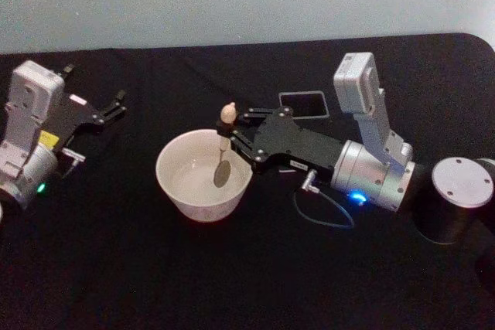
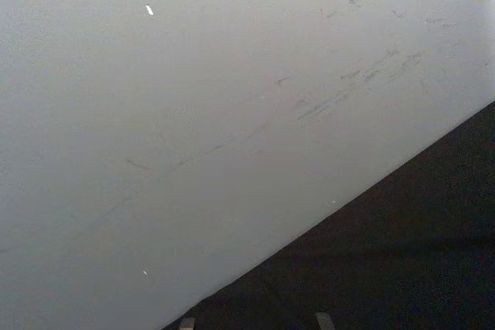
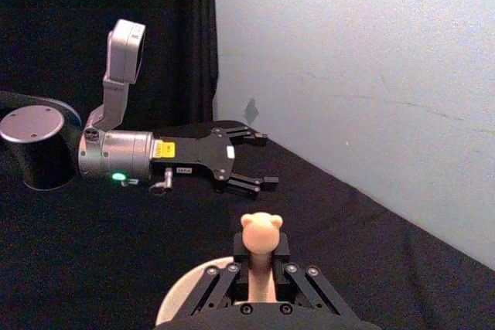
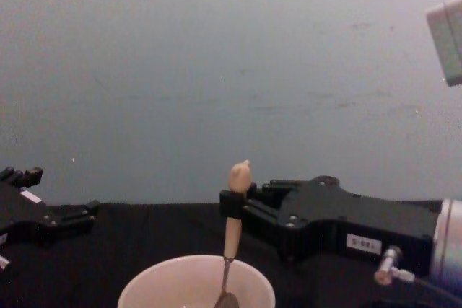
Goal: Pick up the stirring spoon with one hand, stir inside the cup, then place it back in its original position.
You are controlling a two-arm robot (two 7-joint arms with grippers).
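Note:
The stirring spoon (image 1: 223,152) stands nearly upright, its dark bowl down inside the cup (image 1: 164,161) and its animal-head knob above the rim. My right gripper (image 1: 230,135) reaches in from the right and is shut on the beige handle just under the knob. The chest view shows the spoon (image 4: 232,232) pinched by the right gripper (image 4: 231,203) above the cup (image 4: 144,279). In the right wrist view the knob (image 3: 260,229) rises between the fingers. The dark square holder (image 1: 303,103) sits behind the right arm. My left gripper (image 1: 116,106) rests open at the far left.
A dark cylinder with a grey lid (image 1: 456,199) stands at the right edge. A thin cable (image 1: 325,210) loops beside the right wrist. The black tablecloth meets a pale wall at the back. Bare cloth lies in front of the cup.

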